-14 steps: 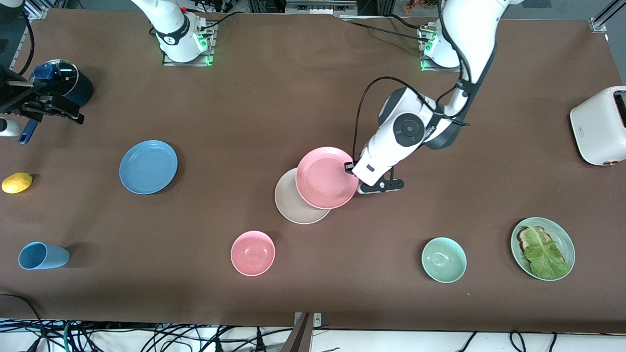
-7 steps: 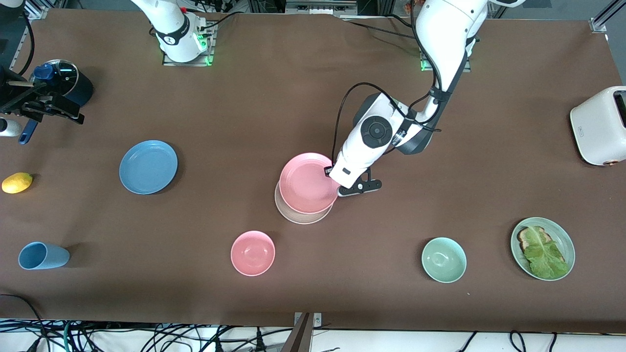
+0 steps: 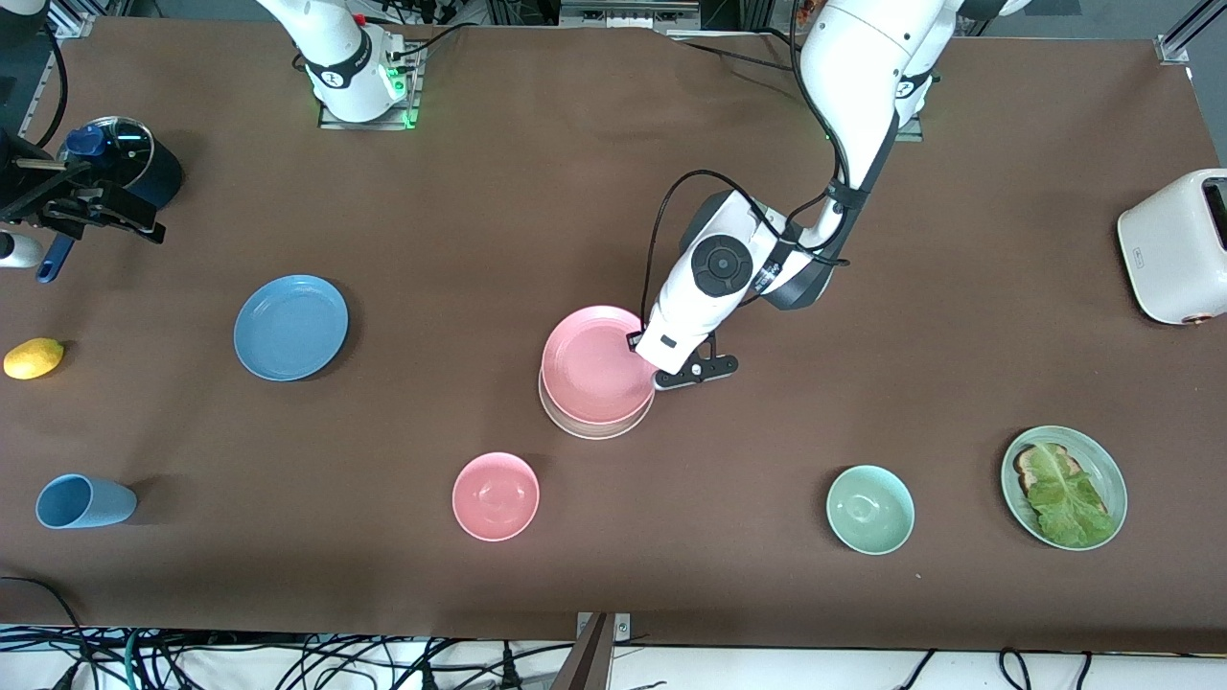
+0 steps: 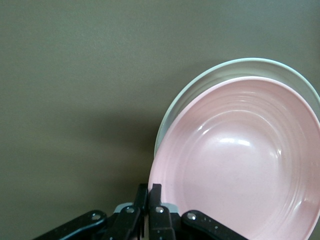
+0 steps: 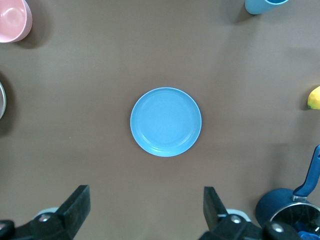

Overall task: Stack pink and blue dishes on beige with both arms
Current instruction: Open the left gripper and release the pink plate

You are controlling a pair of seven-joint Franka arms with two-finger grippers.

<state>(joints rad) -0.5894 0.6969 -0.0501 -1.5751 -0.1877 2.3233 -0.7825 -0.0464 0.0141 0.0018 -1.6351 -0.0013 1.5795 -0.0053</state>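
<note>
The pale pink plate [image 3: 594,364] is over the cream-beige plate [image 3: 587,426], almost centred on it; only a crescent of beige rim shows. My left gripper [image 3: 655,371] is shut on the pink plate's rim at the side toward the left arm's end. The left wrist view shows the pink plate [image 4: 240,160] above the beige rim [image 4: 200,85], pinched by the left gripper [image 4: 150,192]. The blue plate [image 3: 290,327] lies flat toward the right arm's end. My right gripper [image 5: 147,202], at the left edge of the front view, hangs open high over the blue plate [image 5: 165,121].
Nearer the camera stand a pink bowl [image 3: 496,495], a blue cup [image 3: 81,501] on its side, a green bowl [image 3: 869,509] and a green plate of toast and lettuce [image 3: 1064,487]. A lemon [image 3: 34,357], a dark pot [image 3: 125,163] and a white toaster [image 3: 1177,244] sit at the table's ends.
My left gripper has carried the pink plate toward the right arm's end, from half overlapping the beige plate to nearly centred over it. The blue plate has not moved.
</note>
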